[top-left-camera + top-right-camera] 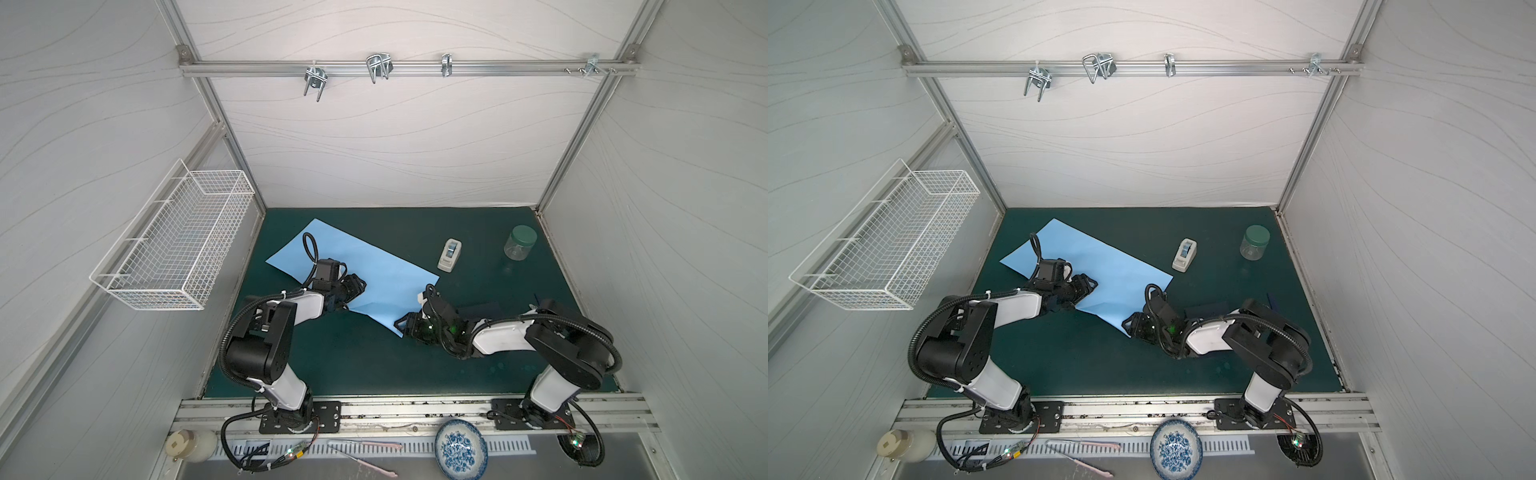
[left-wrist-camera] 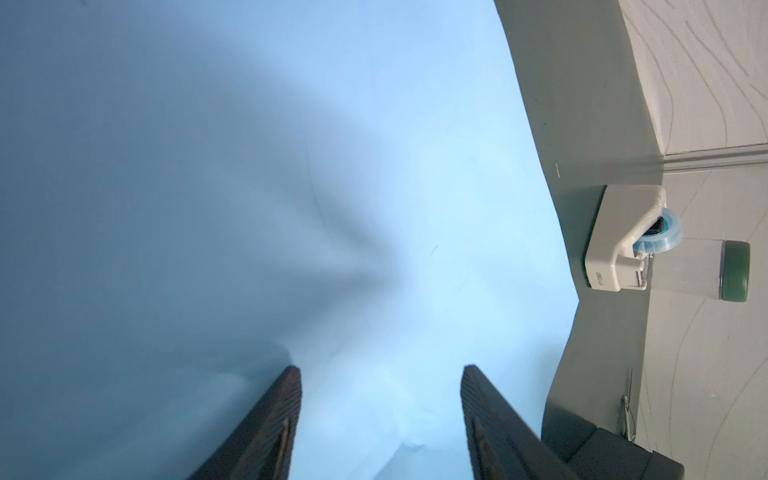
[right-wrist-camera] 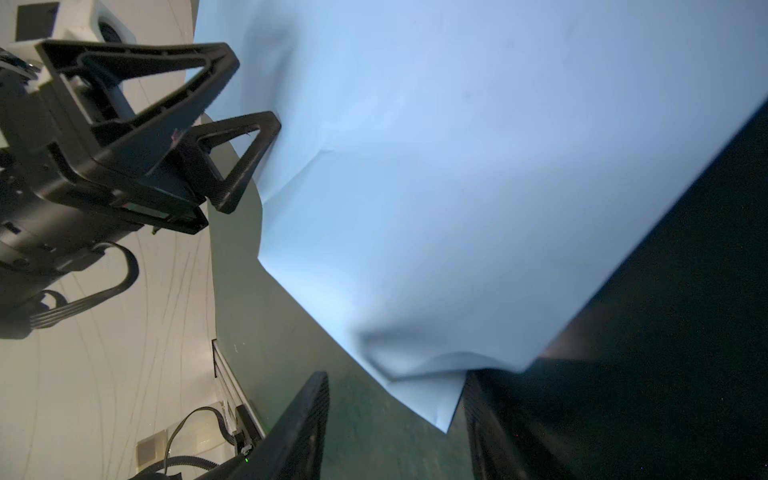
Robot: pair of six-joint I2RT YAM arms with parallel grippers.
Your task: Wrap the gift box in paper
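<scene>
The light sky-blue paper lies slantwise on the green mat, slightly buckled. My left gripper rests low over the paper's near-left edge, open, with paper filling the gap between its fingers. My right gripper sits at the paper's near corner, open; that curled corner lies between its fingers, close to one of them. The dark navy gift box lies off the paper behind the right arm, mostly hidden by it.
A white tape dispenser and a clear jar with a green lid stand at the back right of the mat. A wire basket hangs on the left wall. A blue-patterned bowl sits beyond the front rail.
</scene>
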